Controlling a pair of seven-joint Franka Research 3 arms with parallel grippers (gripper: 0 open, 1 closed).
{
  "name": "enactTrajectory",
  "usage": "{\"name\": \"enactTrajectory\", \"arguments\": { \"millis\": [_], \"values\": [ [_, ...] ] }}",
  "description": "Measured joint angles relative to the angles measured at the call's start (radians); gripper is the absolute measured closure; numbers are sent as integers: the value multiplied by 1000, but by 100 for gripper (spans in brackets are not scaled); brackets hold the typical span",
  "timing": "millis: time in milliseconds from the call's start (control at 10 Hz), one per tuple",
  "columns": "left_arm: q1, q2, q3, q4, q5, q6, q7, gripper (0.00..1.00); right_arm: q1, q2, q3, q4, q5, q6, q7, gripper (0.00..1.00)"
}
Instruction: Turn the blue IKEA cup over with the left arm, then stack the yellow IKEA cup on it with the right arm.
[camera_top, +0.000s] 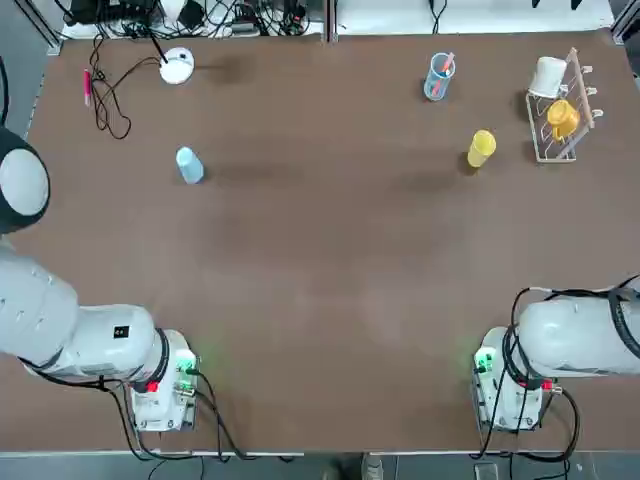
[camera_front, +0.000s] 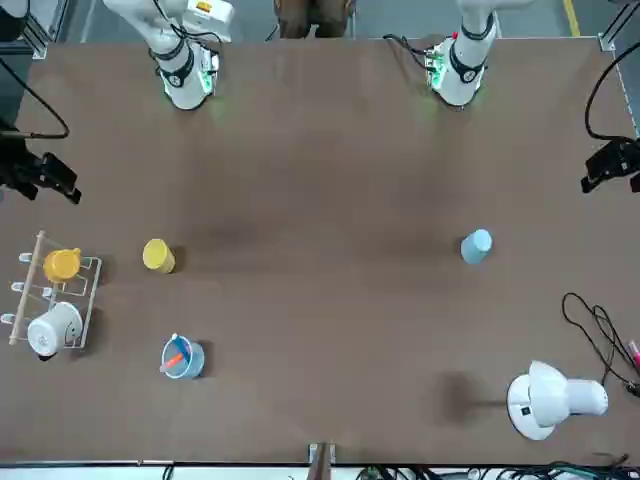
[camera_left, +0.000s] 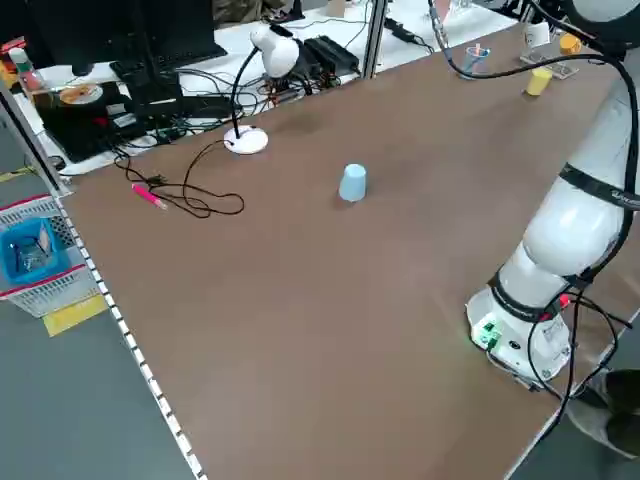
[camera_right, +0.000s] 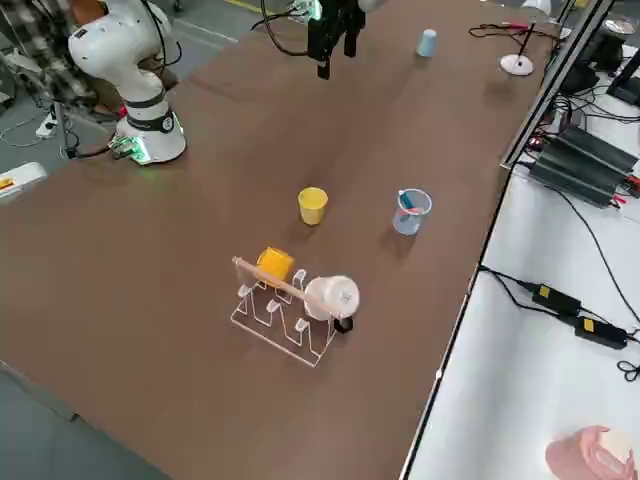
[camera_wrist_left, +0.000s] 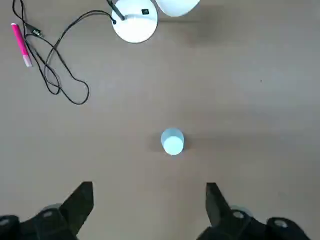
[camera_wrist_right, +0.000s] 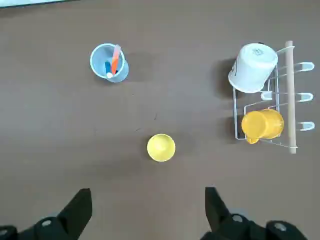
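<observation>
Top view: The blue IKEA cup (camera_top: 189, 165) stood on the left side of the brown table (camera_top: 330, 230), well apart from the yellow IKEA cup (camera_top: 482, 149) on the right. Left side view: The blue cup, apparently mouth down, looked a light, fairly stiff plastic piece, unlikely to break but perhaps slick; a hold low on its side, with room to rotate, seemed best for the turn. Beyond the table edge, a white basket (camera_left: 55, 292) held a blue bin (camera_left: 14, 262) with clear items inside, too small to name. Left wrist view: The left gripper (camera_wrist_left: 150, 185), fingers wide apart and gripping nothing, was poised above the table near the blue cup. Right wrist view: The right gripper (camera_wrist_right: 149, 189) likewise gaped empty near the yellow cup, whose open mouth faced up with nothing visible inside; a light squeeze on opposite outer walls, below the rim, would probably suit it, since a hard one might flex the plastic. A bluish glass (camera_wrist_right: 97, 62) held pink-orange and blue sticks, while a white mug (camera_wrist_right: 254, 69) and an orange-yellow mug (camera_wrist_right: 262, 124) hung on a wire rack (camera_wrist_right: 290, 100), their insides out of sight.
</observation>
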Motion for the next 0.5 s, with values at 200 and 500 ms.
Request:
{"name": "enactTrajectory", "arguments": {
  "millis": [200, 500],
  "values": [
    [0, 0, -2, 0, 0, 0, 0, 1, 0, 0, 0, -1, 0, 0, 0, 0],
    [0, 0, -4, 0, -33, 0, 3, 1, 0, 0, 0, -3, 1, 0, 0, 0]
  ]
}}
